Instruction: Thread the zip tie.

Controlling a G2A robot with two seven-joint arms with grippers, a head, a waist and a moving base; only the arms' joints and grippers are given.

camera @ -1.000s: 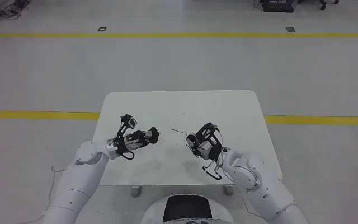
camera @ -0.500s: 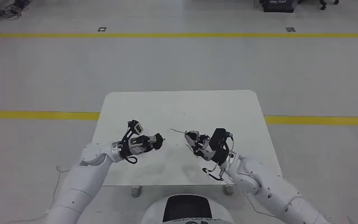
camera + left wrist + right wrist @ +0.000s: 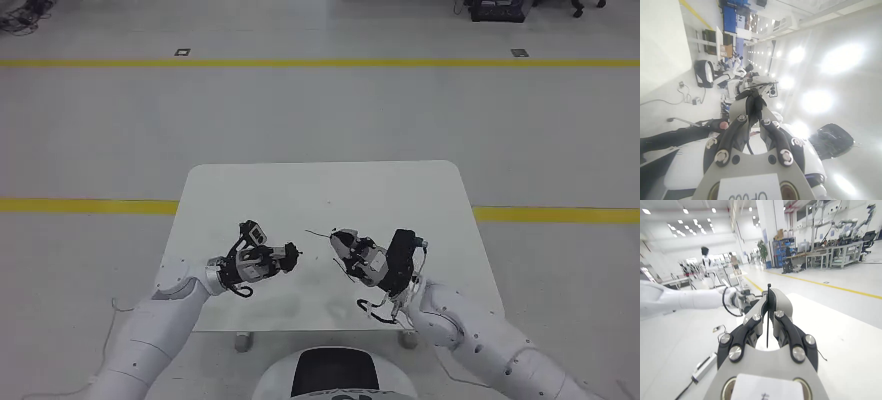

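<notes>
Zip tie (image 3: 767, 328) is sitting clamped in our right pincer (image 3: 770, 293), which is gripping its strap, with the head end poking past the tips. We are holding it above the table (image 3: 300, 185), near our left pincer (image 3: 289, 256), which is staying pressed fully together, tip facing it.

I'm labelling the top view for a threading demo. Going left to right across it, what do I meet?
Left edge of the table → left pincer → zip tie, jutting leftward → right pincer, shut on the zip tie → right edge of the table.
</notes>
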